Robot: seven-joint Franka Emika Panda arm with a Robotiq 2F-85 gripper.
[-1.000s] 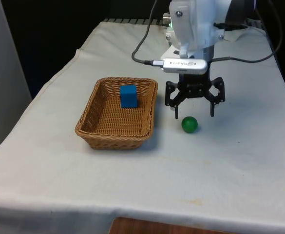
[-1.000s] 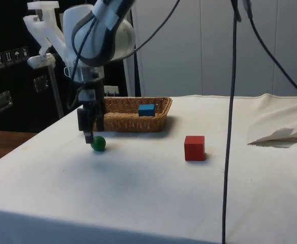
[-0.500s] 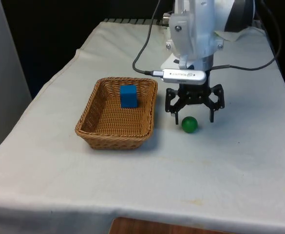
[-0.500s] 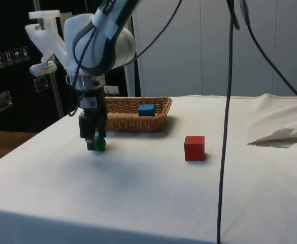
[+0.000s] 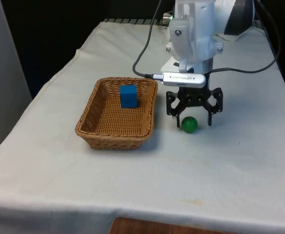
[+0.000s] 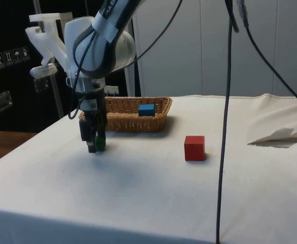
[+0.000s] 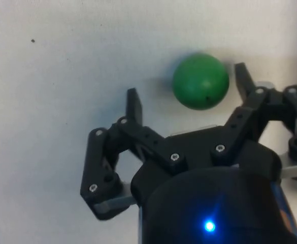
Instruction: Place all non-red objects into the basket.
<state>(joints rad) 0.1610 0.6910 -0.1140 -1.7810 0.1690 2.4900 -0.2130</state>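
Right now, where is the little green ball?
In the front view the green ball sits on the white cloth just to the right of the basket, between the open gripper's two fingers.

The table [image 5: 132, 190] was looked at from its near end by the front camera, which was set high and tilted down. The whole cloth was taken in, from near edge to far end. The table [image 6: 153, 193] was seen from one side by the side camera, set low and a bit back. The wrist camera was pointed straight down, very close to the cloth.

The green ball [image 5: 189, 124] [image 6: 100, 144] [image 7: 200, 81] was shared by all three views. The basket [image 5: 94, 132] [image 6: 123, 122] and the blue block [image 5: 128, 96] [image 6: 146, 109] were shared by the front and side views.
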